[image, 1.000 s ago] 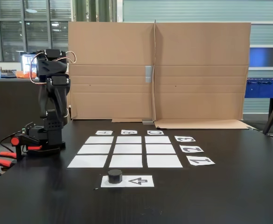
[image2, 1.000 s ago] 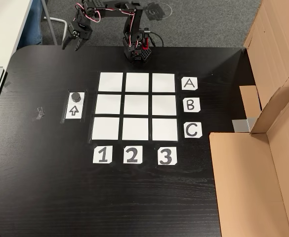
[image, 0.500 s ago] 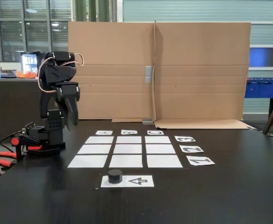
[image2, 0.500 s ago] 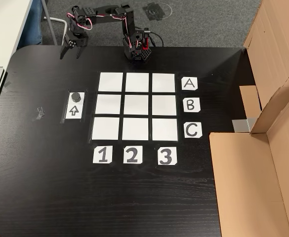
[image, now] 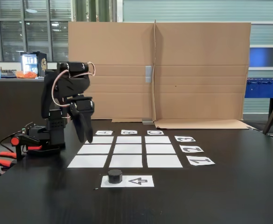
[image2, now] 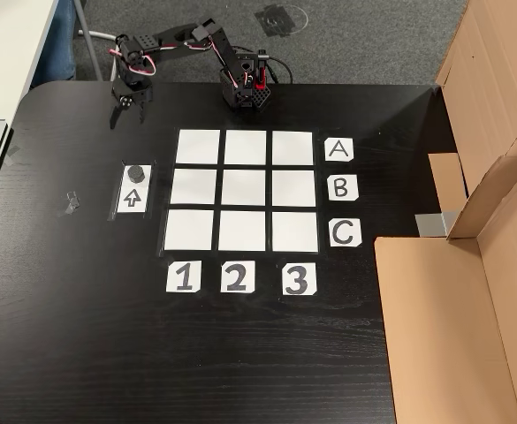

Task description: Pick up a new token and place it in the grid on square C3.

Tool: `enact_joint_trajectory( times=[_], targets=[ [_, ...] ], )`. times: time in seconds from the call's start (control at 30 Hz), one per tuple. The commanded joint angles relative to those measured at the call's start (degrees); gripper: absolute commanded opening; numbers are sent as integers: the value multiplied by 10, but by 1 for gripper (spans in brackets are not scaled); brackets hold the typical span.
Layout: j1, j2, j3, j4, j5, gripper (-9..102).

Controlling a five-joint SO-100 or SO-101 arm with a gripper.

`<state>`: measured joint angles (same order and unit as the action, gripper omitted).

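1. The black token (image2: 135,171) sits on the white arrow sheet (image2: 133,198), near the left edge of the black table (image2: 81,336) in the view from above. It sits at the end of the sheet nearest the arm. The arrow points at it.
2. In the view from the front, the token (image: 115,176) is near the front edge, just ahead of the grid (image: 127,149).
3. The grid (image2: 245,190) is nine white paper squares, and all nine are bare.
4. From above you can read the cards: A (image2: 338,150), B (image2: 342,187) and C (image2: 345,233) down the right side, and 1, 2, 3 along the bottom. Square C3 (image2: 294,231) is the corner by the C and the 3. It is well apart from the token.
5. The gripper (image2: 127,117) hangs over the far left corner of the table. From above, its two fingers look a little apart, with nothing between them.
6. From the front, the gripper (image: 86,138) points down, and I cannot tell there if it is open.
7. The front view shows a tall cardboard wall (image: 159,70) behind the table.
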<state>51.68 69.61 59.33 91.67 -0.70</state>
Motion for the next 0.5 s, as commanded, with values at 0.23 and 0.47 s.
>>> enact_joint_trajectory(
  times=[0.23,0.47],
  targets=[
    [-25,-97,-110,2,32,36],
    [-46,-141,-135,1,53,39]
  ],
)
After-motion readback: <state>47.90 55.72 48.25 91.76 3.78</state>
